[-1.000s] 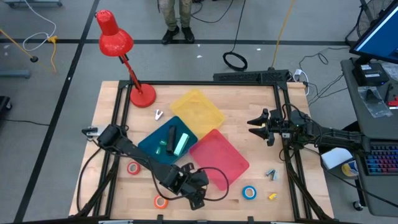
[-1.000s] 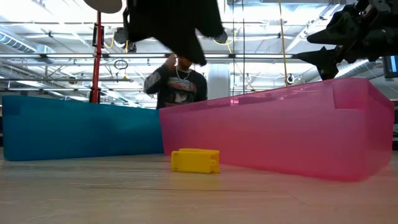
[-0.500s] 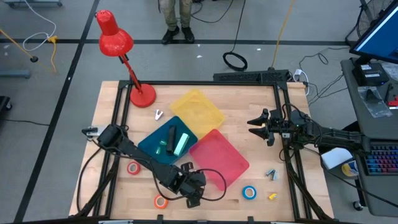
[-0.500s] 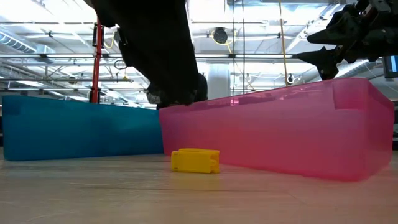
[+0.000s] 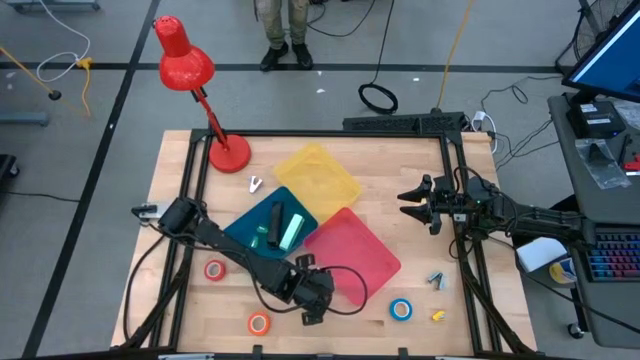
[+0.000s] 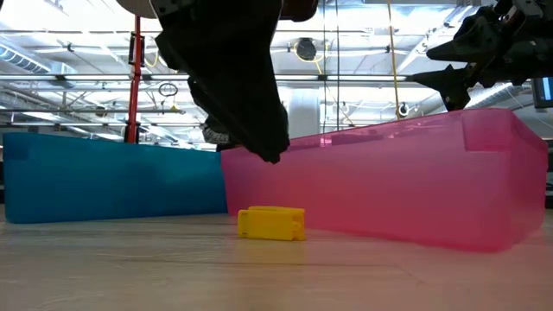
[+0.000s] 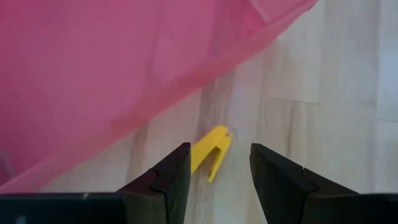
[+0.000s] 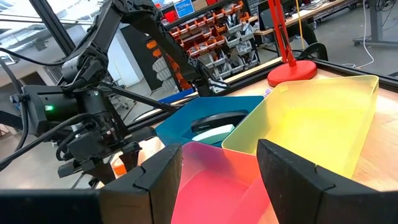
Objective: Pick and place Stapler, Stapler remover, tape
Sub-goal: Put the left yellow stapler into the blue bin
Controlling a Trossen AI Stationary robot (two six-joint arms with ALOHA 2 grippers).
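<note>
Left pincer (image 7: 219, 153) is the one on the job. It hangs low over the surface (image 7: 323, 93) at the near corner of the pink tray (image 7: 93, 74). Fingers are parted to a middling gap with nothing between them.

Target looks like the yellow staple remover (image 7: 211, 154), a small forked piece, my guess from the shape. It lies flat on the wood just outside the tray wall, not in it. From table level it sits right under the dark arm, in front of the tray (image 6: 389, 181).

Key relation: the remover is ahead of and below the fingers and roughly centred in the gap. Its long axis runs skewed to the line between the fingers, neither square nor parallel. I'd expect a wrist twist before dropping, or one finger lands on a prong.

From overhead I can't spot it. The left pincer (image 5: 310, 303) probably covers it.

Right pincer (image 5: 405, 204) waits over the right side, parted and empty, well apart. Left is clearly nearer.
</note>
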